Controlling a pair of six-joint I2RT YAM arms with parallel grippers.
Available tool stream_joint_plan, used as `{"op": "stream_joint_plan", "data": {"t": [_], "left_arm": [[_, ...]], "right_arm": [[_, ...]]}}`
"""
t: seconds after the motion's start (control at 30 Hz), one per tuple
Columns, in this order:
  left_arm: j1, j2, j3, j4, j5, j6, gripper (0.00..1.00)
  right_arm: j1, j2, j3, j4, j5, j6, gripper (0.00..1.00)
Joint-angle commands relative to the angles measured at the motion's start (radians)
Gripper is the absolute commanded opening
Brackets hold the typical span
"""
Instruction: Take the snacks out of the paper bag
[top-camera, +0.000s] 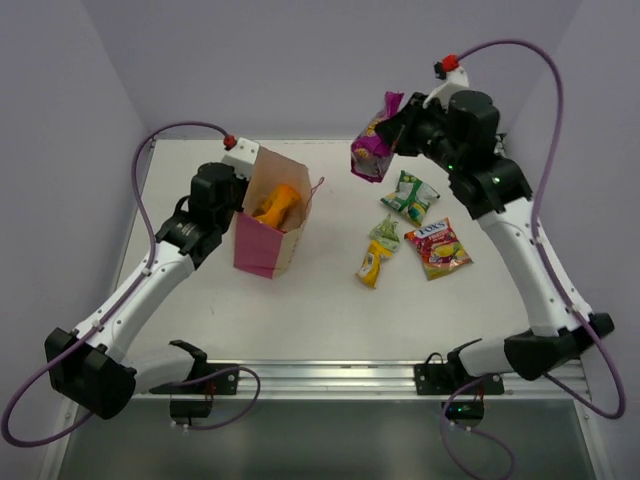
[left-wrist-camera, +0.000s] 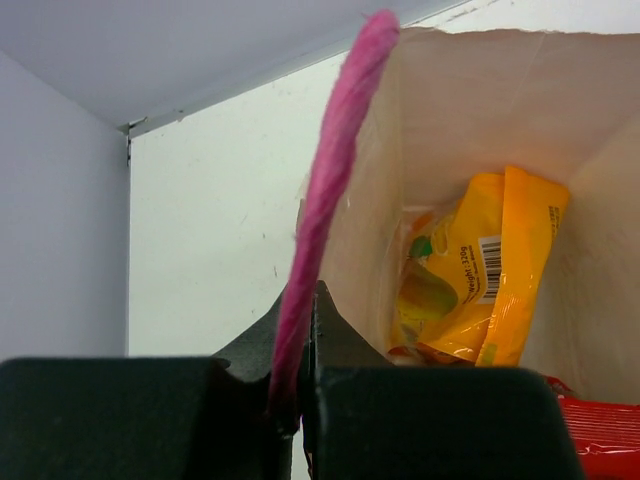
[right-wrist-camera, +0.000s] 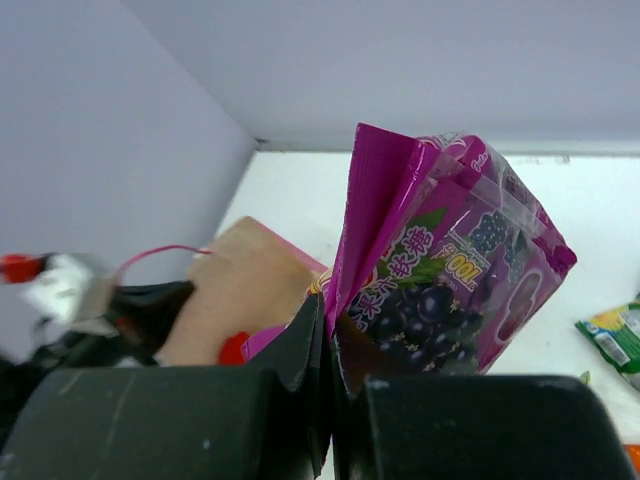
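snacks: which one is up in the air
The purple packet, held aloft in the right pincer; four packets lie on the table, an orange one sits in the paper bag.

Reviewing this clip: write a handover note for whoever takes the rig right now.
Left gripper shut on the cord handle of the paper bag.
Right gripper shut on the purple packet, held in the air.
Done: green packet, yellow-green packet, yellow packet and pink-red packet lie on the table.
To do: set the purple one down; orange packet and red packet are inside the bag.
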Motion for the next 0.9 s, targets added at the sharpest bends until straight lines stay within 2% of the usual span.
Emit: {"op": "stream_joint_plan", "data": {"t": [0.0,0.13,0.27,0.3,0.33,0.37,0.43,0.47,0.53,0.7,0.8,0.87], "left_arm": [[0.012,-0.075,0.087,0.088,0.022,0.07,0.0],[0.014,-0.107,0.063,0.082,0.111,0.085,0.0],[0.012,-0.127,0.044,0.056,0.151,0.085,0.0],[0.012,-0.129,0.04,0.053,0.168,0.086,0.0],[0.012,-0.132,0.037,0.053,0.177,0.091,0.0],[0.012,-0.135,0.027,0.053,0.191,0.093,0.0],[0.012,-0.133,0.023,0.054,0.209,0.097,0.0],[0.012,-0.133,0.02,0.056,0.228,0.097,0.0],[0.012,-0.129,0.023,0.058,0.252,0.093,0.0],[0.011,-0.11,0.033,0.062,0.326,0.057,0.0],[0.004,-0.096,0.04,0.062,0.343,0.039,0.0],[-0.005,-0.093,0.043,0.067,0.338,0.03,0.0]], "right_arm": [[-0.014,0.147,-0.088,0.195,0.003,0.024,0.0],[-0.015,0.34,-0.133,0.352,0.001,0.046,0.0],[-0.015,0.457,-0.188,0.42,0.001,0.083,0.0],[-0.015,0.472,-0.192,0.423,0.003,0.092,0.03],[-0.015,0.483,-0.194,0.404,0.001,0.096,0.11],[-0.015,0.5,-0.174,0.372,0.004,0.094,0.31],[-0.014,0.494,-0.15,0.279,0.009,0.076,0.54],[-0.014,0.466,-0.121,0.233,0.02,0.071,0.69],[-0.008,0.414,-0.099,0.136,0.027,0.071,0.8],[0.064,0.238,0.021,-0.008,0.092,0.105,0.82],[0.152,0.205,0.084,-0.051,0.185,0.151,0.82],[0.207,0.193,0.085,-0.042,0.184,0.189,0.8]]}}
